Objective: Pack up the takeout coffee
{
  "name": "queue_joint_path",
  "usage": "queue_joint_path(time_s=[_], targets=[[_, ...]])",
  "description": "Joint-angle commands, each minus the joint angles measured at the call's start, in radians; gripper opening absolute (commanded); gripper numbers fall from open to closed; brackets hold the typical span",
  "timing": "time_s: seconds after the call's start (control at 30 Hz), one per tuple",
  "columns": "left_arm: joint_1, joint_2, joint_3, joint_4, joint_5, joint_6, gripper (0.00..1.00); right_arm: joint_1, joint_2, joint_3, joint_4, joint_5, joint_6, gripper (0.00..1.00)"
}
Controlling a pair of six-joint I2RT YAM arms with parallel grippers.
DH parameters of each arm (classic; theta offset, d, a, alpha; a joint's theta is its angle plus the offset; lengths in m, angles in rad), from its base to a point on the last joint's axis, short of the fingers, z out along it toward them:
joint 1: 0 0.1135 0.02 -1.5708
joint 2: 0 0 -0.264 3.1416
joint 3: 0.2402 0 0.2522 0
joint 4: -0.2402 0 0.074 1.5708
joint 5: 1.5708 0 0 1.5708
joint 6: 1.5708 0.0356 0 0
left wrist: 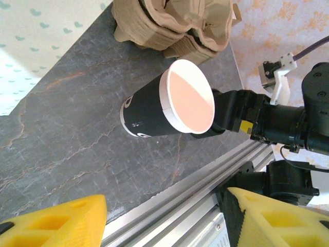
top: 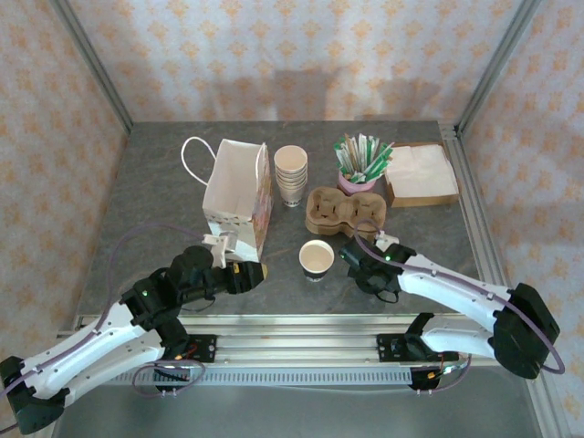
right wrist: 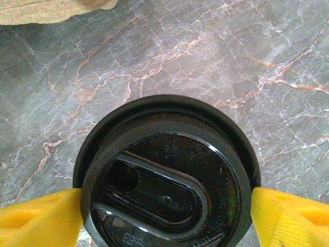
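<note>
The takeout coffee cup (top: 317, 258) stands upright near the table's front edge with no lid on it. Its outer wall is dark and its inside is beige; it also shows in the left wrist view (left wrist: 169, 108). My right gripper (top: 351, 261) is just right of the cup, and its yellow fingers (right wrist: 41, 218) press both sides of a round black lid (right wrist: 167, 190) above the marble top. My left gripper (top: 254, 272) is left of the cup. It is open (left wrist: 164, 203) above the tabletop, with nothing between its fingers.
A white paper bag (top: 239, 196) with a handle stands behind the left gripper. Behind the cup are a stack of lidless cups (top: 290, 173), a cardboard cup carrier (top: 344, 211), a pink holder of sachets (top: 359, 164) and napkins (top: 420, 173). An aluminium rail (top: 301, 321) edges the front.
</note>
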Motion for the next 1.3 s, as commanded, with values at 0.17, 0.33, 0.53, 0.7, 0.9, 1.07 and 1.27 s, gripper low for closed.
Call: queue_joint_path(time_s=[0.17, 0.33, 0.53, 0.7, 0.9, 1.07, 1.27], targets=[[-0.007, -0.006, 0.003, 0.038, -0.037, -0.018, 0.61, -0.008, -0.070, -0.037, 0.033, 0.035, 0.034, 0.82], [-0.007, -0.007, 0.001, 0.035, -0.043, -0.021, 0.61, -0.009, -0.077, -0.054, 0.038, 0.040, 0.044, 0.77], [-0.006, -0.008, 0.000, 0.033, -0.047, -0.024, 0.61, -0.010, -0.081, -0.054, 0.042, 0.039, 0.042, 0.75], [-0.008, -0.010, 0.003, 0.033, -0.045, -0.025, 0.60, -0.010, -0.092, -0.054, 0.033, 0.040, 0.041, 0.68], [-0.009, -0.005, -0.004, 0.043, -0.041, -0.033, 0.60, -0.010, -0.125, -0.013, -0.032, 0.063, 0.022, 0.66], [-0.018, 0.013, -0.001, 0.049, -0.040, -0.032, 0.60, -0.010, -0.153, 0.035, -0.088, 0.078, 0.000, 0.66], [-0.057, 0.043, -0.004, 0.074, -0.063, -0.045, 0.60, -0.010, -0.174, 0.108, -0.137, 0.064, -0.043, 0.65]])
